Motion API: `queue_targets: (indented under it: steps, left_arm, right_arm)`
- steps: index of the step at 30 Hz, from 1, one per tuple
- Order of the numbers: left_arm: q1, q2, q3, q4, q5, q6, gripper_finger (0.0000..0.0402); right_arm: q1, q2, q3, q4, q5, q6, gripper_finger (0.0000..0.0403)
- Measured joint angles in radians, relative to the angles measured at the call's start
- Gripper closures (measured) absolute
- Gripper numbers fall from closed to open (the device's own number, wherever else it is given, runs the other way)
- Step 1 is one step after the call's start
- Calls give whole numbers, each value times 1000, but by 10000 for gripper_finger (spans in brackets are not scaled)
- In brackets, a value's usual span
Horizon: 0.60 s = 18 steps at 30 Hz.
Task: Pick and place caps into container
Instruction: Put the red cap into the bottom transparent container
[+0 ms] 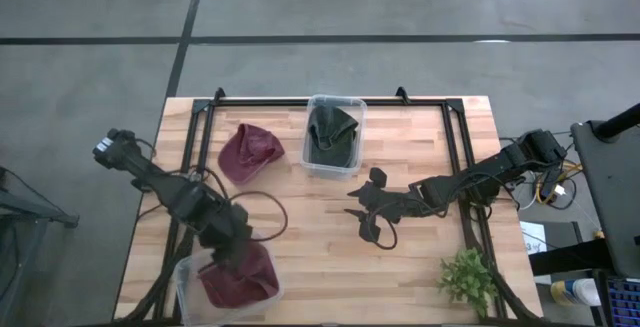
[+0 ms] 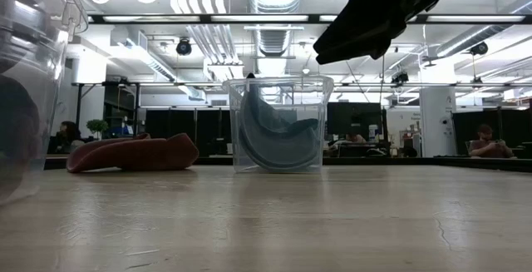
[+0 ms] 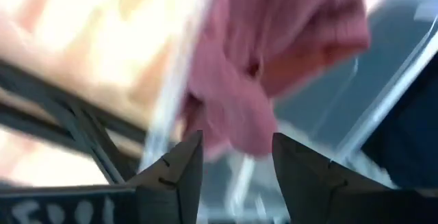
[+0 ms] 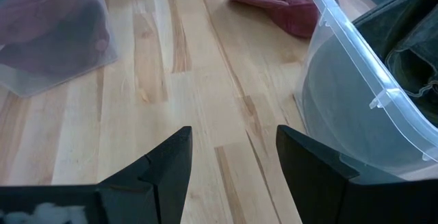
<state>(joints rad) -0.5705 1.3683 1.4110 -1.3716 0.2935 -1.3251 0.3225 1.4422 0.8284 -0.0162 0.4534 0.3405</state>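
Observation:
A clear container (image 1: 228, 285) at the table's near left corner holds maroon caps (image 1: 240, 279). My left gripper (image 1: 236, 252) hovers over it, open; in the left wrist view the maroon cloth (image 3: 274, 53) lies just beyond the left gripper (image 3: 236, 159). A second clear container (image 1: 333, 135) near the far edge holds dark olive caps (image 2: 278, 135). One maroon cap (image 1: 248, 153) lies flat on the wood to that container's left. My right gripper (image 1: 364, 212) hangs open above the bare wood at mid-table, and nothing is between the fingers of this right gripper (image 4: 233, 155).
A small leafy plant (image 1: 468, 280) stands at the near right corner. A black frame (image 1: 455, 137) runs along the table's far and side edges. Bare wood (image 4: 171, 114) stretches between the two containers. People sit in the room behind the table (image 2: 484, 141).

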Motion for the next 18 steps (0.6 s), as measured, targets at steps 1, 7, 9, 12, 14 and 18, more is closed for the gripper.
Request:
queue_targets:
  steps: [1,7,9,12,14,18]
  left_arm:
    - [10,-8,4,-7,-47,14,237]
    - [74,-61,9,-30,-181,123,237]
    - [92,-82,9,-57,-275,158,237]
    - [124,-102,9,-100,-437,179,237]
    - [147,-109,9,-112,-509,212,236]
    - [195,-115,8,-106,-563,355,236]
  right_arm:
    - [0,0,0,0,0,0,195]
    - [0,0,-1,0,-2,0,195]
    - [0,0,-3,2,-4,1,195]
    - [0,0,-10,9,-5,0,195]
    - [0,0,-15,12,-5,1,195]
    - [0,0,-25,18,-6,0,195]
